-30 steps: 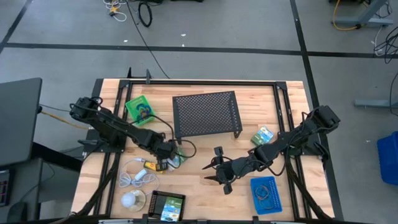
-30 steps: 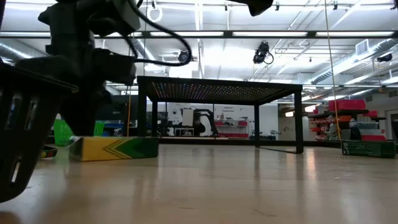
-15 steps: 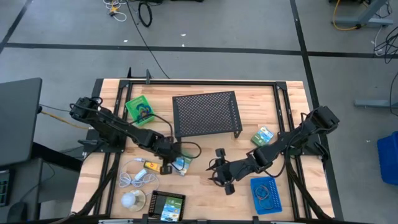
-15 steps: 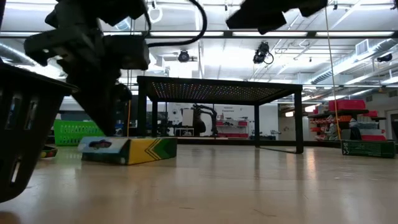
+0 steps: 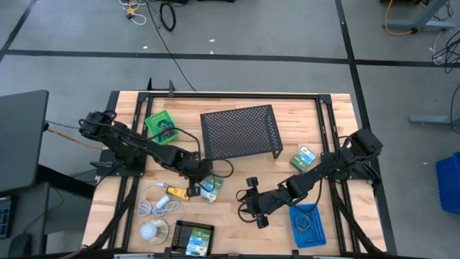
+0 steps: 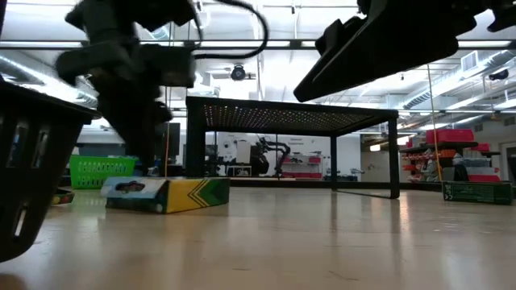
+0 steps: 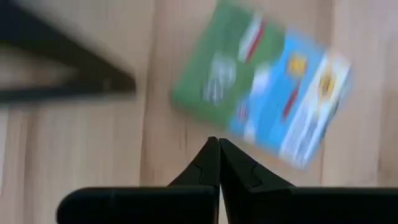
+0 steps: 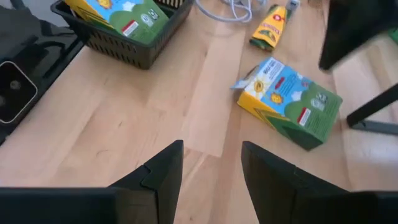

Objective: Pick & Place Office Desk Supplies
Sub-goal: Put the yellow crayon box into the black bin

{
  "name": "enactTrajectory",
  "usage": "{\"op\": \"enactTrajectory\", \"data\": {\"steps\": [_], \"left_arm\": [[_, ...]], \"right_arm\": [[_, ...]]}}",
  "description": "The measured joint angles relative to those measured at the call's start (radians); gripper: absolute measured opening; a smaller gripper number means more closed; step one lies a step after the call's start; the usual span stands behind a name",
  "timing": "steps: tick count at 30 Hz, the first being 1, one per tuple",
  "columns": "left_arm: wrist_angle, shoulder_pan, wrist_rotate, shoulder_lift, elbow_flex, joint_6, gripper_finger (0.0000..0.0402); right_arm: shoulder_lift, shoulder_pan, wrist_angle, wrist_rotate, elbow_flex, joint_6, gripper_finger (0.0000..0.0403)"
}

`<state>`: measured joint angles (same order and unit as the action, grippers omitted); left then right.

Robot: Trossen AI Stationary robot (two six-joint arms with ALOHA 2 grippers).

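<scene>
The left gripper [image 5: 203, 171] slides off the packet [image 5: 211, 189], fingers pinched shut and empty, so the packet lies loose left of centre while the right gripper [image 5: 249, 203] swings in, open and empty, likely to take it. The mesh rack [image 5: 239, 132] stands just beyond; a cable [image 5: 159, 203] and black tray [image 5: 190, 237] lie near.

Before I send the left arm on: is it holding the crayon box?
No. The left gripper is shut on nothing, and the crayon box lies flat on the table, clear of its fingertips.

Left gripper [image 5: 203, 175] fingers pressed together, right gripper [image 5: 249, 203] fingers parted, both low mid-table.
</scene>
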<state>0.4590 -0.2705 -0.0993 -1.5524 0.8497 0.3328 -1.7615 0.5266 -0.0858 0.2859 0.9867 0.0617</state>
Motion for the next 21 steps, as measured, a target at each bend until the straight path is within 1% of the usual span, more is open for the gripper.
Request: {"op": "enactTrajectory", "data": {"steps": [1, 3, 5, 7, 9, 14, 18, 21], "left_arm": [[0.051, -0.005, 0.008, 0.002, 0.003, 0.011, 0.0001], [0.121, -0.019, 0.062, 0.002, 0.0, 0.026, 0.0001], [0.131, -0.04, 0.113, -0.009, -0.002, 0.035, 0.0001], [0.12, -0.061, 0.153, -0.027, -0.003, 0.043, 0.0001], [0.082, -0.074, 0.171, -0.046, -0.003, 0.04, 0.0001], [-0.026, -0.066, 0.179, -0.092, -0.003, 0.016, 0.0001], [-0.039, -0.042, 0.18, -0.117, -0.004, -0.002, 0.0001], [-0.083, -0.034, 0.197, -0.127, -0.004, -0.025, 0.0001]], "right_arm": [[0.0, 0.0, 0.001, 0.0, 0.0, 0.008, 0.0173], [0.0, 0.002, 0.003, 0.003, 0.0, 0.014, 0.0173], [0.0, 0.004, 0.011, 0.02, 0.0, 0.019, 0.0173], [0.0, 0.004, 0.017, 0.037, 0.0, 0.019, 0.0173], [0.0, 0.004, 0.029, 0.05, 0.0, 0.018, 0.0173], [-0.001, 0.011, 0.07, 0.06, 0.0, -0.001, 0.0173], [-0.006, 0.025, 0.093, 0.061, 0.0, -0.008, 0.0173], [-0.014, 0.028, 0.098, 0.065, 0.0, -0.007, 0.0173]]}}
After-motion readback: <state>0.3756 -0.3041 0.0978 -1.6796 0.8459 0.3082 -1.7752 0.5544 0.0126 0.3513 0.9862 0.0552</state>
